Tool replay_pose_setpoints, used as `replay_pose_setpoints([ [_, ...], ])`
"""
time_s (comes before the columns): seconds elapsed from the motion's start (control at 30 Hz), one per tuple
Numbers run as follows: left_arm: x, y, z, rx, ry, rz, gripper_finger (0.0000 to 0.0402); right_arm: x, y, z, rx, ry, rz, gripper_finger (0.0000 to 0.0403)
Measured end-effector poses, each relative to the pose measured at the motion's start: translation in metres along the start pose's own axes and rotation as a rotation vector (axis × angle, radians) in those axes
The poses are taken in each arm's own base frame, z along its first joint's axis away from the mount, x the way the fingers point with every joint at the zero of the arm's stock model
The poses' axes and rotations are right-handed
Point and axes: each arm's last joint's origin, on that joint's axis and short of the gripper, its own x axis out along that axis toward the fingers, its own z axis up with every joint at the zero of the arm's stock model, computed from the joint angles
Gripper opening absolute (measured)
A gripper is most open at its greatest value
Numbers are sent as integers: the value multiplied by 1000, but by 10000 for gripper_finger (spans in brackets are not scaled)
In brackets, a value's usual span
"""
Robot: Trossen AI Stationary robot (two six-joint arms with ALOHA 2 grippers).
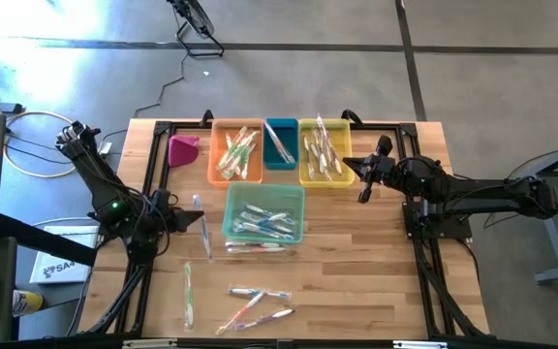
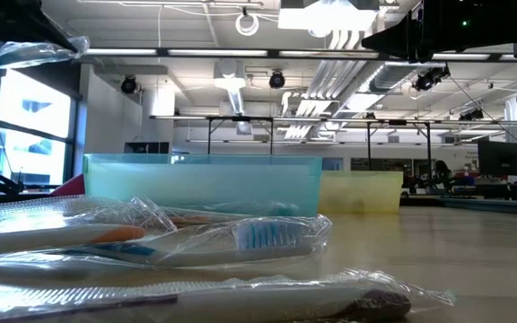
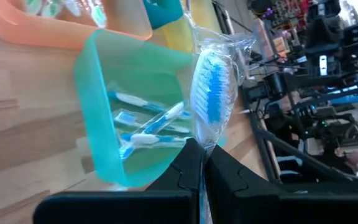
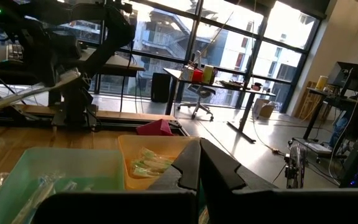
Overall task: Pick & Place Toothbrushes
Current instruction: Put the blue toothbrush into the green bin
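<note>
The table carries a teal bin. Just left of the bin, the left gripper pinches a wrapped toothbrush; it looks light and slippery, so grip mid-handle. Right of the bin, the right gripper waits pressed together.

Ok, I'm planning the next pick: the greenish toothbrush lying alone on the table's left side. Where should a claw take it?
Take the greenish toothbrush at mid-handle, coming straight down, with the claw closing across its width. It lies flat and apart from the others, with bare table along both long sides, so the fingers likely have room there.
</note>
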Motion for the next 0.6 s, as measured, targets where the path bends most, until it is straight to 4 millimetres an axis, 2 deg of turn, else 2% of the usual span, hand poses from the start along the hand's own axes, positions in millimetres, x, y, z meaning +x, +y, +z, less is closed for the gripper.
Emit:
replay_pose_setpoints([
  [0.33, 1, -12, -8, 19, 54, -63, 1, 0, 0, 1, 1, -9, -2, 2],
  [0.47, 21, -4, -21, -29, 135, 1, 1, 0, 0, 2, 3, -17, -4, 2],
  [0.6, 48, 9, -31, -1, 156, 28, 1, 0, 0, 2, 3, -17, -4, 2],
])
